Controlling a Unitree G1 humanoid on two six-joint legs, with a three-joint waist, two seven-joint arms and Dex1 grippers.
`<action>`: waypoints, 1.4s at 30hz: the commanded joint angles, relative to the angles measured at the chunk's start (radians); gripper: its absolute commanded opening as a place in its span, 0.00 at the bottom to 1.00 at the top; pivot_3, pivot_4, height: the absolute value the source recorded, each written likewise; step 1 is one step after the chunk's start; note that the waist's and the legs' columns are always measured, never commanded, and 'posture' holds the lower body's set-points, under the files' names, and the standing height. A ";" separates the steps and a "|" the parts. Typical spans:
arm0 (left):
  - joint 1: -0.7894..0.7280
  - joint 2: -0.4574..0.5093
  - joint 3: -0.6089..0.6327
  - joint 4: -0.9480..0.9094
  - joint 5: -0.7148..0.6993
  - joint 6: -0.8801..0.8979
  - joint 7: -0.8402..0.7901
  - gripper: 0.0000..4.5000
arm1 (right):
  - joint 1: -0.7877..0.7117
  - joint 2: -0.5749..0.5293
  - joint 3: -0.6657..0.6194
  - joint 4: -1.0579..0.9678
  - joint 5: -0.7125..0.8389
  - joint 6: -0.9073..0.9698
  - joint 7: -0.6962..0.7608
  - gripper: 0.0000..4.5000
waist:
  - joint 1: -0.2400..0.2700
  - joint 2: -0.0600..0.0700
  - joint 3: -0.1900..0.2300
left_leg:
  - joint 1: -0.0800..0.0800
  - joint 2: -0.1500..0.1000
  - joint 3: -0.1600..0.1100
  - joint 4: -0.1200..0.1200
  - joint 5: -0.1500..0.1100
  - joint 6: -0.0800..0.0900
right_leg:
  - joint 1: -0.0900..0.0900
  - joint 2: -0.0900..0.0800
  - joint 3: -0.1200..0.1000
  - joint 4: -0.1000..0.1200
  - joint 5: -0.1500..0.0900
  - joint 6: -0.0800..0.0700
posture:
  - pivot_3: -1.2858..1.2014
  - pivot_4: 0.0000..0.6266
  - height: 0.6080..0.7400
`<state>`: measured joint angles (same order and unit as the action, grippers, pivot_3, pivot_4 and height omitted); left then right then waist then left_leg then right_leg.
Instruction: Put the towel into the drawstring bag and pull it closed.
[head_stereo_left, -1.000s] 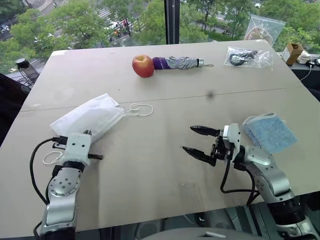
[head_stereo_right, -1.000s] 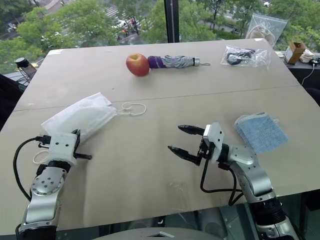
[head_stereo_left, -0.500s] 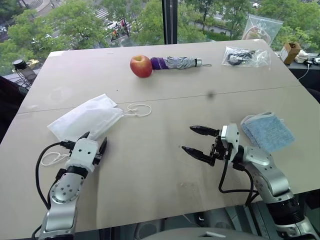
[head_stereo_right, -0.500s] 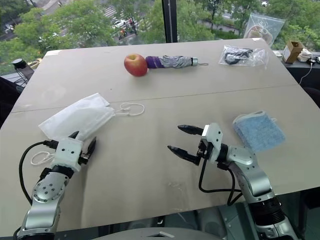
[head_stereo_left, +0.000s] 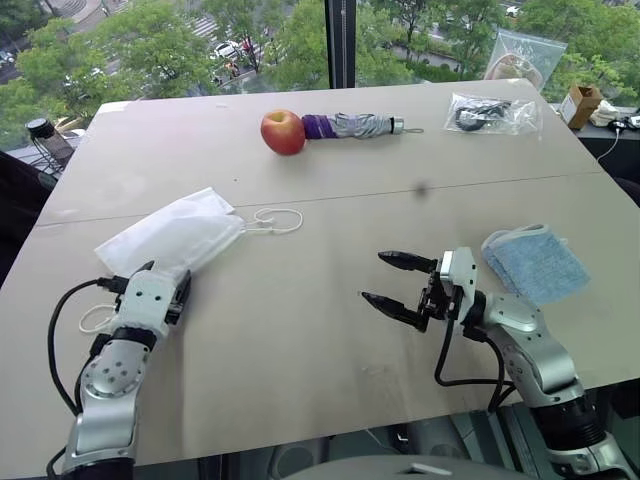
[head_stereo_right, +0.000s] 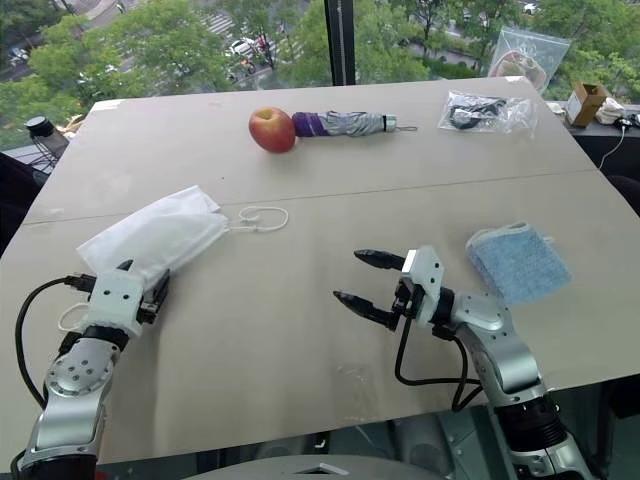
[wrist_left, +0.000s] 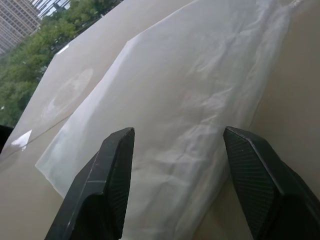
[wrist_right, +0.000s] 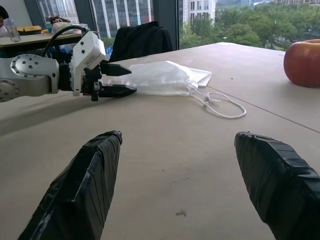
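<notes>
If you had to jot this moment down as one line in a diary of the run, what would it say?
left gripper: open, at drawstring bag | right gripper: open, empty | towel: on table, not bagged

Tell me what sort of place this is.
Probably an upper-floor office or lab. A big window looks down on treetops and a street, the right wrist view shows another desk and a chair with a jacket, and the plain table holds test items.
</notes>
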<state>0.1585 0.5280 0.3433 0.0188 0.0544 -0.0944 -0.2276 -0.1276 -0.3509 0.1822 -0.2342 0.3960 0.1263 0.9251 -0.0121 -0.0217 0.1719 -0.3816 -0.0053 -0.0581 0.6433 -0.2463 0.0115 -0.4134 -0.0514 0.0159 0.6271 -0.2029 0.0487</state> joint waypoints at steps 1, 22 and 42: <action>-0.019 0.014 0.015 0.024 0.025 0.023 0.037 0.64 | 0.001 0.003 0.002 -0.035 0.003 -0.021 -0.003 0.85 | 0.000 0.000 0.000 | 0.000 0.000 0.000 0.000 0.000 0.000 | 0.000 0.000 0.000 0.000 0.000 0.000 | 0.52 0.24 1.00; -0.131 0.108 -0.017 0.121 0.173 -0.045 0.125 0.01 | 0.019 0.018 0.007 -0.040 -0.008 -0.037 -0.032 0.85 | 0.004 0.000 0.000 | 0.000 -0.001 0.000 0.000 0.000 0.000 | 0.000 -0.001 -0.001 0.001 0.001 0.002 | 0.52 0.24 1.00; -0.246 0.221 -0.107 0.308 0.298 -0.137 0.176 0.35 | 0.004 0.038 0.006 -0.024 -0.026 -0.054 -0.045 0.85 | 0.001 -0.001 0.000 | 0.000 -0.001 0.001 0.000 0.000 0.000 | 0.000 0.000 -0.002 0.001 0.002 0.002 | 0.52 0.24 1.00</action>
<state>-0.0648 0.7183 0.2296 0.3104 0.3495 -0.2077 -0.0743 -0.1126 -0.3166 0.1912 -0.2337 0.3622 0.0966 0.8838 -0.0111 -0.0222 0.1718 -0.3822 -0.0068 -0.0577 0.6437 -0.2461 0.0112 -0.4136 -0.0517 0.0138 0.6281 -0.2014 0.0509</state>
